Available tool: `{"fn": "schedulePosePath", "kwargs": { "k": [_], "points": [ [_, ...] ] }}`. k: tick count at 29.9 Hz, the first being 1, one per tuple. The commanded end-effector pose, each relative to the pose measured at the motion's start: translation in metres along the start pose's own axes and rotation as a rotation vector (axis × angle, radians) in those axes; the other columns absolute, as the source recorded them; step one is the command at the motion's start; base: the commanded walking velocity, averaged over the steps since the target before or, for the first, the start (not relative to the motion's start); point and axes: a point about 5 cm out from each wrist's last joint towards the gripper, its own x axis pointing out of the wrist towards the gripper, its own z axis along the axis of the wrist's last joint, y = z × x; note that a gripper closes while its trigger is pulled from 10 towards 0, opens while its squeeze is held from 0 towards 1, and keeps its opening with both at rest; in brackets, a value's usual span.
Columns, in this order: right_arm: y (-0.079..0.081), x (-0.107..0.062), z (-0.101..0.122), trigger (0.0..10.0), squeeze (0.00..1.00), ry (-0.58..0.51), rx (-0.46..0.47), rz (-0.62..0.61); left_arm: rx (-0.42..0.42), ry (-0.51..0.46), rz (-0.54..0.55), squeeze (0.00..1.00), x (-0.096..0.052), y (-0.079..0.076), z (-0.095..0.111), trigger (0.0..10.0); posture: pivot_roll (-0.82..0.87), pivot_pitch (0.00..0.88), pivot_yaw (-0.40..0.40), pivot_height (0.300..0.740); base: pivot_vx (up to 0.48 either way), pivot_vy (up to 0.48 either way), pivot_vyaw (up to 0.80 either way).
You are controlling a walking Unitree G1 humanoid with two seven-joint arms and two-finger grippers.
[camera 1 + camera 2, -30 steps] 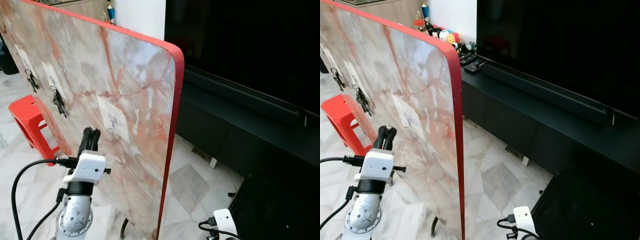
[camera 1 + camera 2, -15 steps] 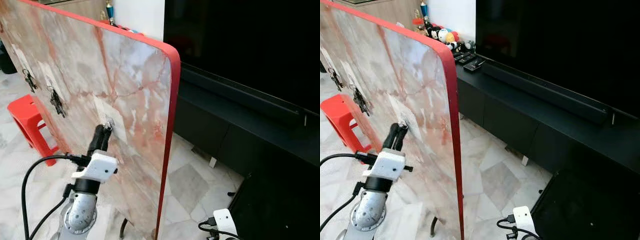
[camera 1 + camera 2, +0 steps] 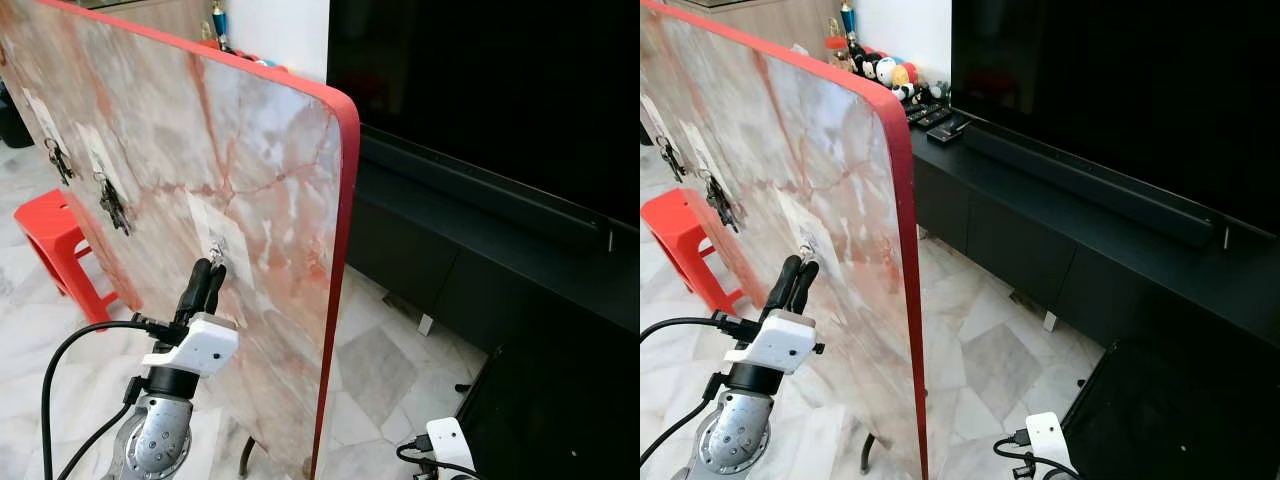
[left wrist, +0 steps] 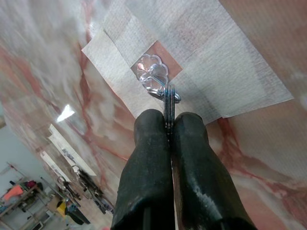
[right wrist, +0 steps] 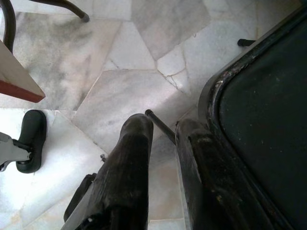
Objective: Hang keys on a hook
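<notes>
Left hand (image 3: 207,272) is raised to the upended marble-patterned desk top with the red rim (image 3: 345,180), its two black fingers (image 4: 148,143) pressed together on a thin bunch of silver keys (image 4: 168,103). Half a second ago the fingertips were right at the white adhesive patch (image 3: 225,235), covering the hook; a second ago the hand sat lower and off to the side. Now it has drawn back a little, below the patch.

Left wrist view: the key ring (image 4: 165,96) sits at the clear flower-shaped plastic hook (image 4: 151,75) stuck to the patch, ring and hook touching or overlapping. Cannot tell whether the ring is actually over the hook's prong or merely resting against it. Keys are clamped edge-on between the fingertips, so the weight is not yet on the hook.

Judgement: the placing stroke looks about done; what remains is to part the fingers and see if the ring stays. If it is not seated, the keys will drop to the pale marble-tile floor (image 3: 380,370).

Two other dark key bunches (image 3: 115,205) hang on hooks further along the board, near a red plastic stool (image 3: 50,235).

Right hand (image 5: 160,139) hangs idle over the floor beside a black case (image 5: 264,105), fingers slightly apart, holding nothing.
</notes>
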Motion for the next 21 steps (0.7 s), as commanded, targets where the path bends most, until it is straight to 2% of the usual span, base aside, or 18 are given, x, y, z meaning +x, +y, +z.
{"fn": "schedulePosePath", "kwargs": {
  "k": [1,13,18,21],
  "points": [
    [-0.001,0.0,0.004,10.0,0.0,-0.014,-0.003,0.0,0.004,-0.024,-0.032,0.0,-0.003,-0.005,0.004,10.0,0.05,0.028,-0.034,0.74,0.0,0.0,0.0],
    [-0.001,0.0,0.004,10.0,0.0,-0.016,-0.003,0.0,0.023,0.01,-0.033,0.0,-0.01,-0.005,-0.002,10.0,0.05,0.028,-0.034,0.74,0.0,0.0,0.0],
    [-0.002,0.0,0.005,10.0,0.0,-0.021,-0.001,-0.001,0.077,-0.052,0.094,0.0,-0.002,0.013,0.009,10.0,0.05,0.029,-0.038,0.74,0.0,0.0,0.0],
    [-0.002,0.0,0.005,10.0,0.0,-0.024,0.002,0.0,0.097,-0.073,0.12,0.0,0.0,0.017,0.013,10.0,0.05,0.028,-0.039,0.74,0.0,0.0,0.0]
  ]
}}
